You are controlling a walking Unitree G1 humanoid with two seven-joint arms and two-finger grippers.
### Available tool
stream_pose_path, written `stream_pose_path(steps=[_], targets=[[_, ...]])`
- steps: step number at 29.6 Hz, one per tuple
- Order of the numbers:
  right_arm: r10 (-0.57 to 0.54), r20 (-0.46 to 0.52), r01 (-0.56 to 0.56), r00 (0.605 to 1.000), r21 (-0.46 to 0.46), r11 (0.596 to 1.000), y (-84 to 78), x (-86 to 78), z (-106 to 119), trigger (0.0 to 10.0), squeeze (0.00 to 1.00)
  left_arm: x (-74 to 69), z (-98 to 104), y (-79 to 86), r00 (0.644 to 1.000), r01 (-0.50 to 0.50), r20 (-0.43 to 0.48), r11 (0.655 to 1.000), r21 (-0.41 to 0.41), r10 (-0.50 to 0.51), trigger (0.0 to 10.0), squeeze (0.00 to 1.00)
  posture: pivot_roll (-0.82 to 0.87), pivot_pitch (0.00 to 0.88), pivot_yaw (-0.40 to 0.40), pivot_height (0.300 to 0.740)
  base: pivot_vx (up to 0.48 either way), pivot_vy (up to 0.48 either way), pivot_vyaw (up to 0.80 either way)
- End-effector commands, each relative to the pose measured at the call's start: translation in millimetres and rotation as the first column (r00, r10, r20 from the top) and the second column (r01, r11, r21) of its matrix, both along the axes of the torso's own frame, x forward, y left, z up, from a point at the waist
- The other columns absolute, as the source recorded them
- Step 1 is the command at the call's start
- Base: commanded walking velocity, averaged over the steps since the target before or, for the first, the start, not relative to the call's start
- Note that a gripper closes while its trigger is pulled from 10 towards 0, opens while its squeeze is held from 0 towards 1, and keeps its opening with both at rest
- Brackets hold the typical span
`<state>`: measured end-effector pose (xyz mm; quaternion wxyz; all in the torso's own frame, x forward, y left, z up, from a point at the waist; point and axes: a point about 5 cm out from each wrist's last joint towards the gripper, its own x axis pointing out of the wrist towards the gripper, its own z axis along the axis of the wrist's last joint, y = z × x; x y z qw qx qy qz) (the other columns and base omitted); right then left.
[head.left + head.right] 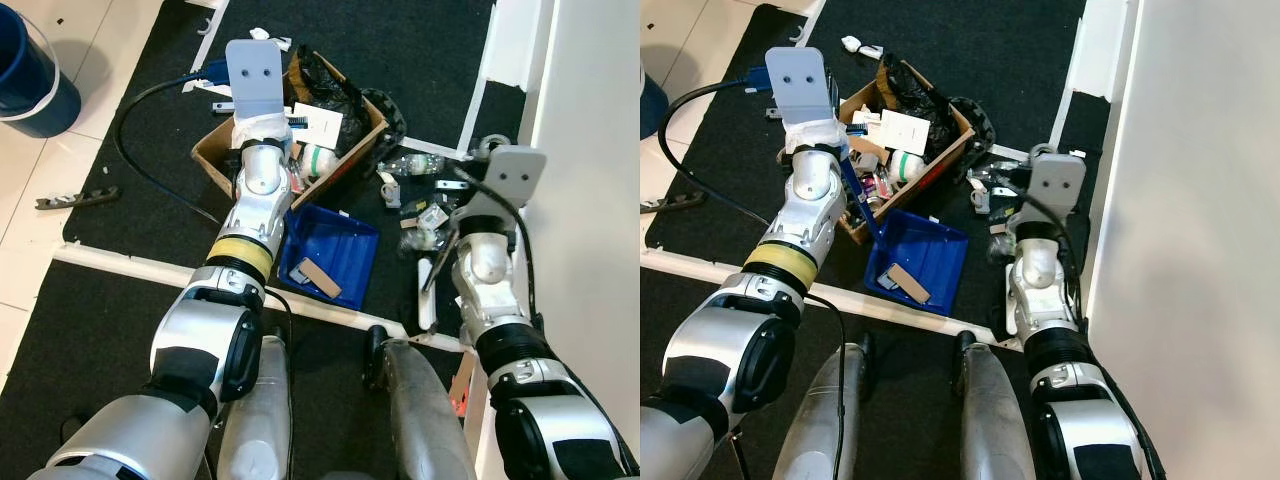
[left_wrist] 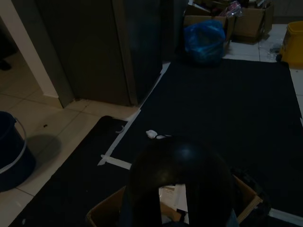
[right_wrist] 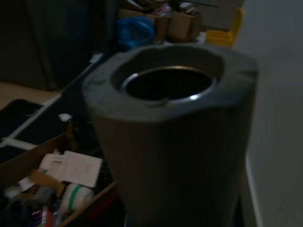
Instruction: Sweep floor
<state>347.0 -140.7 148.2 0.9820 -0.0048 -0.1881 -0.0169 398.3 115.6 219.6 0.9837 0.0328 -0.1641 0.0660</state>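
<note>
Black mat [image 1: 420, 40], blue dustpan [image 1: 330, 250] mouth facing robot, handle angled toward cardboard box [image 1: 215, 150]

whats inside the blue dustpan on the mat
The blue dustpan holds one flat brown piece of cardboard and a small grey piece near its front edge. The left arm leaves the pan's near corner clear, so anything there can be seen.

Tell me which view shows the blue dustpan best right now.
The left eye view: the dustpan lies whole on the black mat beside the cardboard box, with a brown scrap in it. The right eye view shows it too, with the left arm across its handle. In the wrist views I cannot make it out.
</note>
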Motion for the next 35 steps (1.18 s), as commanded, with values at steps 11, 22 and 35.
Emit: stream_pose_path(steps=[11, 22, 35], targets=[[0.108, 0.026, -0.109, 0.994, 0.048, 0.993, -17.8, -5.1, 10, 10.0, 0.0, -7.3, -29, 3.2, 0.997, -0.033, -0.071, 0.998, 0.049, 0.036, 10.0, 0.0, 0.03, 0.421, -0.053, 0.74, 0.0, 0.0, 0.0], [0.398, 0.121, -0.415, 0.909, 0.191, 0.89, -30.4, -19.0, 45, 10.0, 0.0, -8.9, -31, 1.5, 0.997, -0.036, -0.066, 0.998, 0.057, 0.04, 10.0, 0.0, 0.03, 0.405, -0.057, 0.74, 0.0, 0.0, 0.0], [0.152, 0.227, -0.195, 0.962, 0.183, 0.964, -55.0, 6.9, 92, 10.0, 0.0, -12.3, -35, 1.6, 0.997, -0.047, -0.061, 0.997, 0.063, 0.05, 10.0, 0.0, 0.04, 0.407, -0.062, 0.74, 0.0, 0.0, 0.0]])
